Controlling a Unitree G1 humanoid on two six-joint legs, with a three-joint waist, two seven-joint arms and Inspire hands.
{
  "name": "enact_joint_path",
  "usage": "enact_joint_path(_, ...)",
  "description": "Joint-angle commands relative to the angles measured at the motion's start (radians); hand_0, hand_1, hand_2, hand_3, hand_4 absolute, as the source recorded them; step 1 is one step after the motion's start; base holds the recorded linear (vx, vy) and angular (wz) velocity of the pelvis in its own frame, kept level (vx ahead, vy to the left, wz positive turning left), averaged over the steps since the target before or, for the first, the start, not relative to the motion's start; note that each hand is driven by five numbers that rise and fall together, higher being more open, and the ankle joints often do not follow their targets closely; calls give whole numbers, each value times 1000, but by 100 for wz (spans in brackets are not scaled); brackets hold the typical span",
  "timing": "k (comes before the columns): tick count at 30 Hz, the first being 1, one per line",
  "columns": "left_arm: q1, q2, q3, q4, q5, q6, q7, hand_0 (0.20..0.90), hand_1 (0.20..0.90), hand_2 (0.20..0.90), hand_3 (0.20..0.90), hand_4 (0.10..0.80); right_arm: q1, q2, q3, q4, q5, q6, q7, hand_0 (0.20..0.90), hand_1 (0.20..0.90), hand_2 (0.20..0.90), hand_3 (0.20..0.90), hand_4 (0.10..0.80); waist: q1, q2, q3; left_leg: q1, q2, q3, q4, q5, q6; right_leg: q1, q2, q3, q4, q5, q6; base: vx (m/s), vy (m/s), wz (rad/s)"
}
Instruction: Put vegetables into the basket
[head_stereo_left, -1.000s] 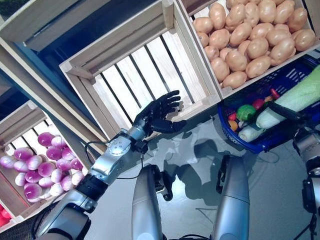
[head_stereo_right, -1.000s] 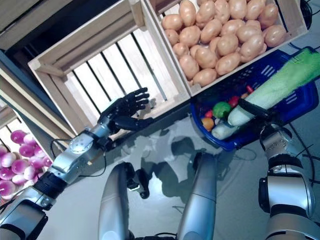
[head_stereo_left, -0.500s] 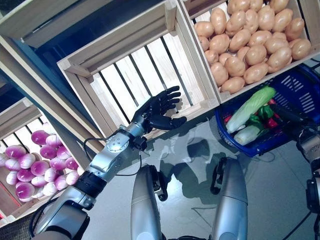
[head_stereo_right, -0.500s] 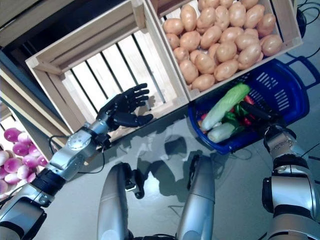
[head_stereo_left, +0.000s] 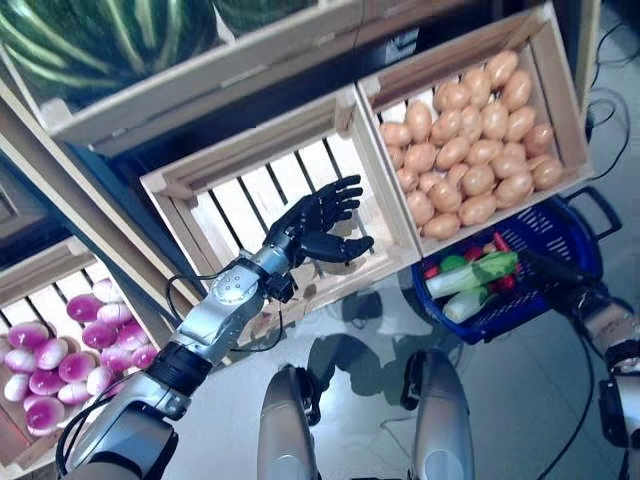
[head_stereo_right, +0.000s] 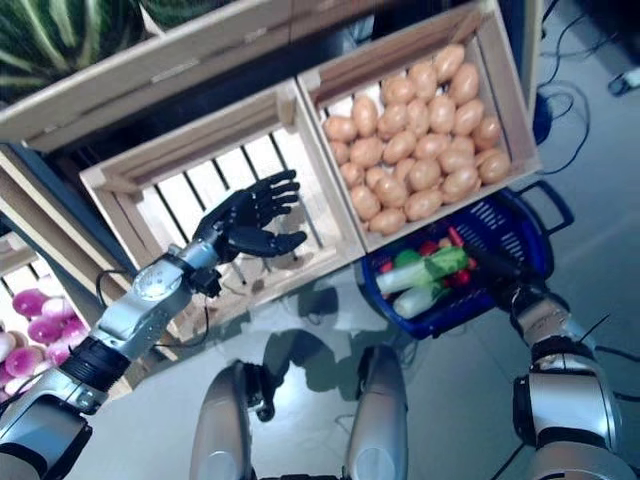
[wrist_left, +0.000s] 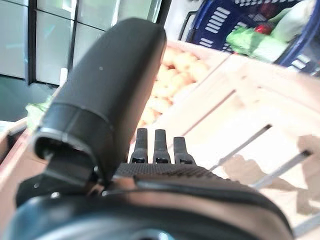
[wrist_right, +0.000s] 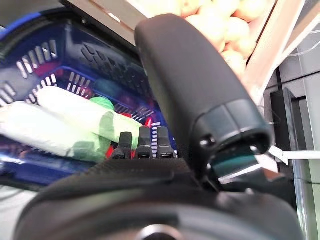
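Observation:
A blue plastic basket (head_stereo_left: 567, 240) sits on the floor below the potato crate. In it lie two long green-white cabbages (head_stereo_left: 472, 274), with red and green vegetables (head_stereo_right: 452, 240) around them. My right hand (head_stereo_left: 549, 268) reaches over the basket's near rim, right beside the cabbages; its fingers (wrist_right: 141, 142) are straight and hold nothing. My left hand (head_stereo_left: 316, 225) hovers open in front of an empty slatted wooden crate (head_stereo_left: 243, 203), with its fingers (wrist_left: 155, 145) stretched out toward the slats.
A crate full of potatoes (head_stereo_left: 470, 150) stands right of the empty crate and partly over the basket. Purple turnips (head_stereo_left: 55, 352) fill a lower crate at the left. Watermelons (head_stereo_left: 100, 35) lie on the top shelf. Grey floor spreads below the crates.
The big cabbage that lay across my right hand has dropped into the basket and rests there. The camera has pulled back and now shows more shelf. My left hand has moved up and a little sideways.

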Motion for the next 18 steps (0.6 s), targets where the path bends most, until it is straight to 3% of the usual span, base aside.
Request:
enact_joint_path(1, 12, -35, 32, -1, 23, -59, 2, 900, 900, 900, 900, 800, 56, 45, -31, 10, 34, -103, -14, 900, 900, 900, 900, 800, 25, -23, -153, 44, 7, 38, -149, 177, 31, 126, 43, -2, -185, 144, -61, 134, 4, -13)
enact_joint_path(4, 83, -65, 43, 74, 46, -120, -35, 900, 900, 900, 900, 800, 127, 107, -10, -57, -54, -165, -65, 900, 900, 900, 900, 800, 22, -40, -202, 135, -2, 66, -285, 215, 20, 223, 76, 3, -333, 191, -52, 193, 9, -14)
enact_joint_path(9, 210, -128, 68, 210, 105, -194, -74, 900, 900, 900, 900, 800, 291, 205, -9, -180, -107, -272, -141, 900, 900, 900, 900, 800, 10, -60, -288, 283, -54, 103, -520, 288, 15, 362, 119, 11, -570, 270, -22, 181, 37, -5)
enact_joint_path(14, 315, -178, 100, 271, 171, -237, -89, 900, 900, 900, 900, 800, 434, 313, 30, -361, -209, -331, -221, 900, 900, 900, 900, 800, 2, -56, -360, 392, -99, 103, -742, 373, 18, 446, 142, 25, -745, 354, 9, 133, 84, -12)
enact_joint_path(18, 375, -204, 140, 335, 220, -254, -89, 900, 900, 900, 900, 800, 505, 399, 94, -483, -265, -364, -243, 900, 900, 900, 900, 800, -12, -52, -388, 454, -122, 114, -846, 404, 20, 483, 158, 40, -829, 389, 19, 66, 77, -14)
